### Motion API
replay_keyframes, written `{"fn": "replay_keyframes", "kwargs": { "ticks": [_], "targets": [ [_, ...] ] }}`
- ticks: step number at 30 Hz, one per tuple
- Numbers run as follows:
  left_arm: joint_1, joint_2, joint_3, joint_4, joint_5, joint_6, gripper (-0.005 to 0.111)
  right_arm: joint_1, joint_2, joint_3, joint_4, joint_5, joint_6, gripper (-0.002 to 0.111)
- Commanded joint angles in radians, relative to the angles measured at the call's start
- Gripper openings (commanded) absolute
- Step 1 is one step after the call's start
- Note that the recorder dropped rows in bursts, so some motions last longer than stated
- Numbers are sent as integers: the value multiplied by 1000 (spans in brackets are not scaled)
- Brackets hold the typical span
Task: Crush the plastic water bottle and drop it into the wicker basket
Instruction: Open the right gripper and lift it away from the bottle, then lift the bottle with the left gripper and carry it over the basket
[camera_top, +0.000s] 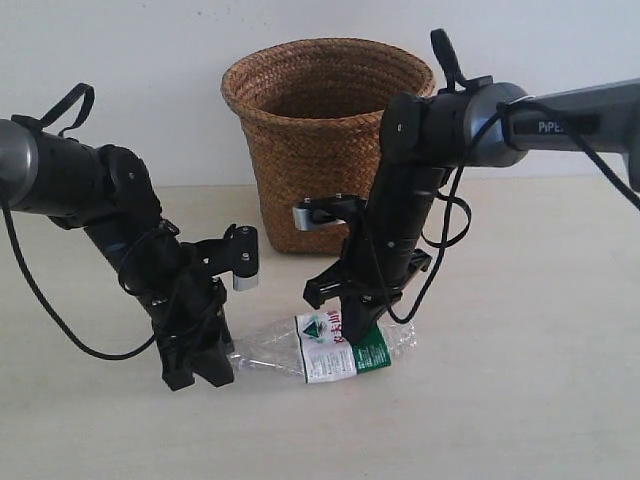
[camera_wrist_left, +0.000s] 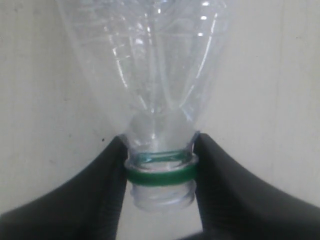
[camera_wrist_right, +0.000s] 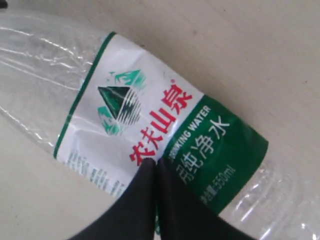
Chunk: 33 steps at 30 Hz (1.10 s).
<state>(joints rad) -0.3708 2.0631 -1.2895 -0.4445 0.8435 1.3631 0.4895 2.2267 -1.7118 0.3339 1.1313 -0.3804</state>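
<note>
Plastic water bottle (camera_top: 330, 350) lies on table (camera_top: 520, 400), long axis crosswise, neck toward your left gripper (camera_top: 200, 368), which clamps it. Right gripper (camera_wrist_right: 156, 172) (fingers together) presses mid-label. Wicker basket (camera_top: 300, 190) stands behind.

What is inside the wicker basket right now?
Only the upper inner wall of the wicker basket shows, woven and shadowed, with nothing against it. Its floor is hidden behind the front rim. The plastic water bottle lies outside on the table.

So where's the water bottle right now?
In the exterior view the bottle lies on the table in the lower middle, in front of the basket, its neck clamped by the left gripper.
</note>
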Motion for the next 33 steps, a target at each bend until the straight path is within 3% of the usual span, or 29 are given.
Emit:
{"fn": "replay_keyframes", "kwargs": {
  "ticks": [1,6,15,27,33],
  "targets": [
    [-1,-8,0,-1,14,-2,4,-1,78,18,-82,-89,13,0],
    [-1,-8,0,-1,14,-2,4,-1,158,18,-80,-72,8,0],
    [-1,-8,0,-1,14,-2,4,-1,102,15,-43,-30,12,0],
    [-1,-8,0,-1,14,-6,4,-4,-213,54,-27,37,-22,0],
    [-1,-55,0,35,70,-6,4,-97,-415,219,-26,-32,-59,0]
  ]
}}
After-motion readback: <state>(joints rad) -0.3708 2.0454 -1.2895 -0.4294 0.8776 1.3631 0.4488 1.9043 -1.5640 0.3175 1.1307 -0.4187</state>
